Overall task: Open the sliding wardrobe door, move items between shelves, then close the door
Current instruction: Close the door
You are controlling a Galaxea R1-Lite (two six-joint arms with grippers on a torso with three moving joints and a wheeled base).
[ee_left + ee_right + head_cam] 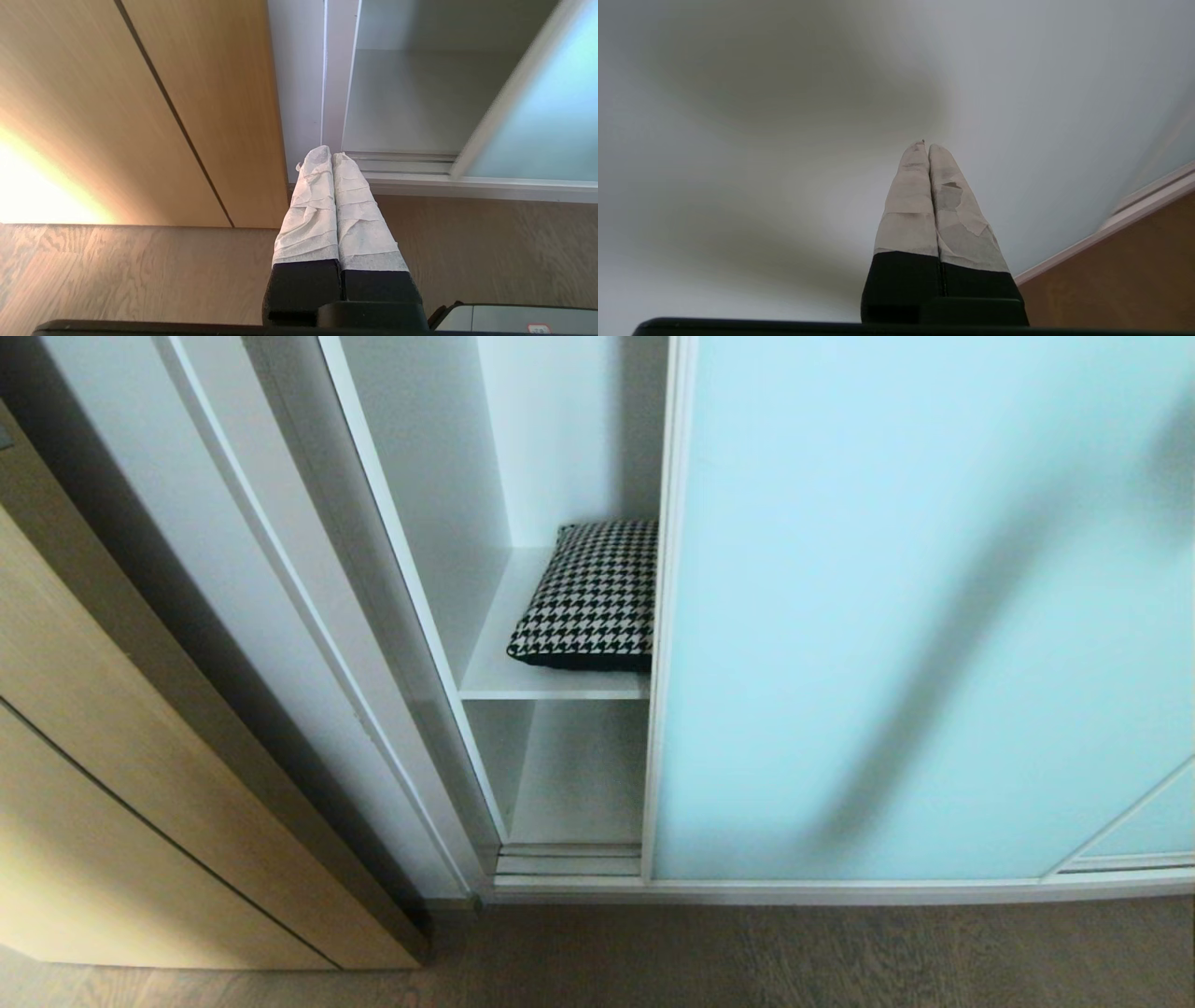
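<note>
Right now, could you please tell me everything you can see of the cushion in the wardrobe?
The cushion is soft, square-looking, woven in black-and-white houndstooth with a dark edge along its near side. It lies flat on the upper white shelf, close to the front edge. The sliding door's frame hides its right part. No gripper touches it.
</note>
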